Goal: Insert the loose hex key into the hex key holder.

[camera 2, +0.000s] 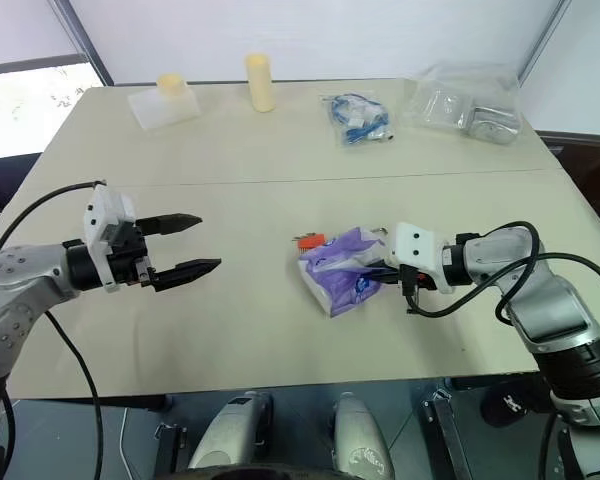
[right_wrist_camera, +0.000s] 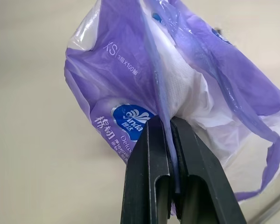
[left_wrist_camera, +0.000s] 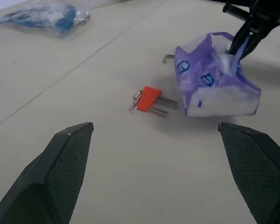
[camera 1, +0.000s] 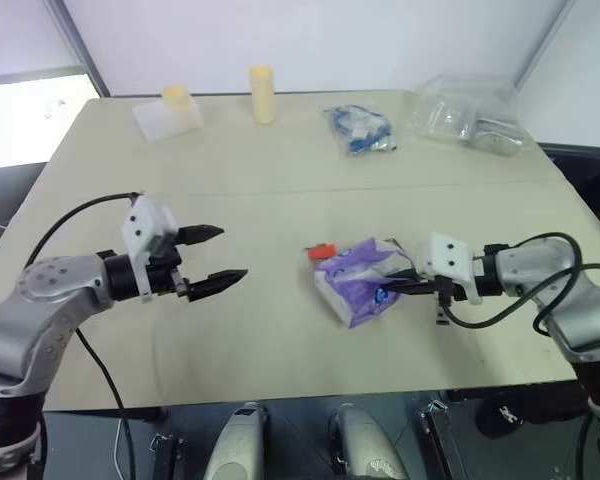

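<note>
A pale bench [camera 1: 280,200] carries the work. The right pincer [right_wrist_camera: 170,140] is pinched on the film of a purple tissue packet [camera 1: 360,280]. The left pincer [camera 1: 215,257] hangs spread wide, apart from everything. The hex key holder [left_wrist_camera: 148,99] lies just beside the packet; the loose hex key [left_wrist_camera: 168,57] peeks out at the packet's far side. Dragging the packet sideways could sweep either piece along, or the thin film could slip free.
</note>
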`<move>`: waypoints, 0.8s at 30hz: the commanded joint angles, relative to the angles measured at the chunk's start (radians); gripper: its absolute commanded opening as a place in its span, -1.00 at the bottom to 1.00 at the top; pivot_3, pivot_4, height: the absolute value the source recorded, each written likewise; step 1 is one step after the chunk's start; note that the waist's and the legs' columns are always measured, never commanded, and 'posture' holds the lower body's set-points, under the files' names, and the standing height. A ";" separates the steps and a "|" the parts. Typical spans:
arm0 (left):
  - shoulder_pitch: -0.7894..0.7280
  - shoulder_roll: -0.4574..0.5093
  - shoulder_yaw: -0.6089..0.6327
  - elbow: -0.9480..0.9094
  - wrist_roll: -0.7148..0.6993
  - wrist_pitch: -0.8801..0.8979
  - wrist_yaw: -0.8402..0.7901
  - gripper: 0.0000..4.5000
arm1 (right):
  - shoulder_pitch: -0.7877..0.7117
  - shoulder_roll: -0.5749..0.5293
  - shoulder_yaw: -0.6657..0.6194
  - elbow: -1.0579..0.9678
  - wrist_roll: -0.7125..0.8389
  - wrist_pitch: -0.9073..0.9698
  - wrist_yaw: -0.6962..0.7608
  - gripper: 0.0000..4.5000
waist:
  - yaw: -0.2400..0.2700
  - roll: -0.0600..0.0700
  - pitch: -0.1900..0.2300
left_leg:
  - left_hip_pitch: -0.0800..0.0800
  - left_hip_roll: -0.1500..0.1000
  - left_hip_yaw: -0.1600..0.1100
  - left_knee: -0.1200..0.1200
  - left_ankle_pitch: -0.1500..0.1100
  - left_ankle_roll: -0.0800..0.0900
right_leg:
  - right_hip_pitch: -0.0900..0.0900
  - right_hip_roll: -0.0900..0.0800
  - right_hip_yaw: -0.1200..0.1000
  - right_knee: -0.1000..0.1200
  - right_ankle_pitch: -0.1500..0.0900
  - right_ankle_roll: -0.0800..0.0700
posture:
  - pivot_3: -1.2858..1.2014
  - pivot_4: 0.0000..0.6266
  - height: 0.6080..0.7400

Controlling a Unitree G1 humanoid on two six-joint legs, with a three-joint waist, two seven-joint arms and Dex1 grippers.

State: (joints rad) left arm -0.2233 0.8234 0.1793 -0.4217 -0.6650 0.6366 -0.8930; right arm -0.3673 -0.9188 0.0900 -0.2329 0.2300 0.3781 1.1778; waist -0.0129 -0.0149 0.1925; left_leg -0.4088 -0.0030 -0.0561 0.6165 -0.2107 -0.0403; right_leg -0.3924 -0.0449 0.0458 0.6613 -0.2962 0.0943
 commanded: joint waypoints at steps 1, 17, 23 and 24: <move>-0.021 0.001 0.008 -0.002 0.003 -0.026 -0.011 1.00 | -0.043 0.025 -0.089 0.001 0.054 0.024 -0.052 -0.96 | 0.000 0.000 0.000 | 0.000 0.000 0.000 0.000 0.000 0.000 | 0.000 0.000 0.000 0.000 0.000 0.000 | 0.03 -0.52 1.00; -0.011 -0.015 -0.011 0.007 0.035 -0.057 -0.026 1.00 | -0.283 0.174 -0.230 0.567 -0.254 0.193 -0.831 -0.96 | -0.002 0.000 0.000 | -0.001 -0.001 0.002 -0.001 0.000 0.000 | -0.002 0.000 0.001 0.002 0.000 0.000 | 0.03 -0.52 1.00; -0.002 -0.025 -0.014 -0.001 0.041 -0.058 -0.026 1.00 | -0.343 0.168 -0.316 0.745 -0.290 0.207 -1.063 -0.96 | -0.003 0.000 0.000 | -0.001 -0.001 0.006 -0.001 0.000 0.000 | -0.003 0.000 0.001 0.002 0.000 0.000 | 0.03 -0.52 1.00; -0.001 -0.026 -0.014 -0.002 0.041 -0.058 -0.026 1.00 | -0.343 0.171 -0.323 0.755 -0.290 0.210 -1.083 -0.96 | -0.004 0.000 0.000 | -0.001 -0.001 0.006 -0.001 0.000 0.000 | -0.003 0.000 0.001 0.002 0.000 0.000 | 0.03 -0.52 1.00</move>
State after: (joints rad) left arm -0.2270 0.8008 0.1649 -0.3989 -0.6221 0.5996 -0.9153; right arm -0.6895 -0.7328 -0.1976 0.5230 -0.0495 0.5929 0.1370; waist -0.0165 -0.0148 0.1925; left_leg -0.4098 -0.0036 -0.0501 0.6156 -0.2106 -0.0403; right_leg -0.3949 -0.0446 0.0473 0.6630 -0.2962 0.0941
